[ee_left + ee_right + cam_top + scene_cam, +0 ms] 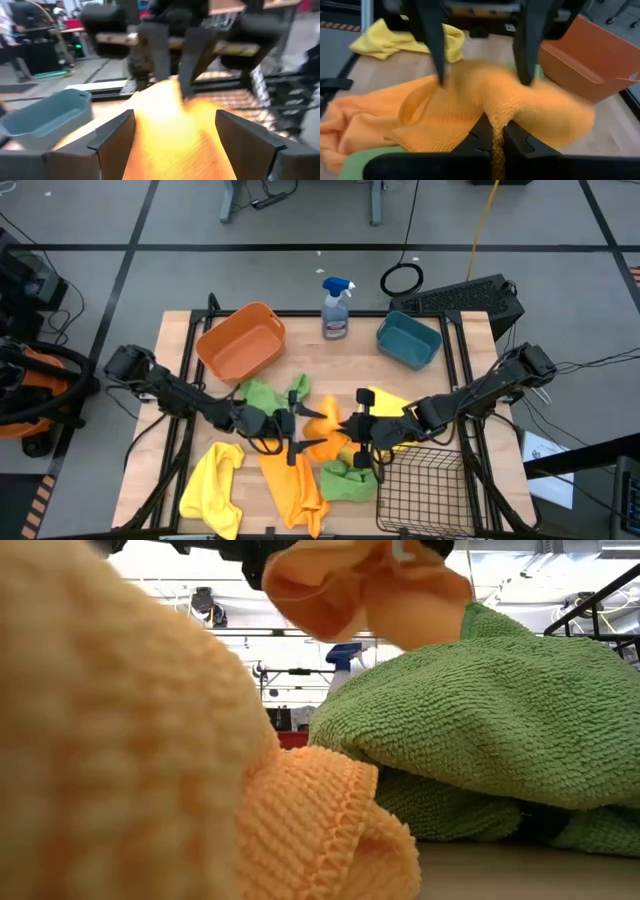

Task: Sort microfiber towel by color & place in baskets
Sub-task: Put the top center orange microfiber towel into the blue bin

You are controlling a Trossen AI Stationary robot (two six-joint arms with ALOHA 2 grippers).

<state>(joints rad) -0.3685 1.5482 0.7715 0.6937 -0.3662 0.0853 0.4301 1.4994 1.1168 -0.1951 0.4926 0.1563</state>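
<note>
While both grippers meet mid-frame overhead, I see the soft orange microfiber towel lifted between them.
Right wrist view: right gripper pinches its fold; left gripper gapes, so I'd keep that pinch firm until the left closes on the towel.

Spray bottle between two baskets.
</note>
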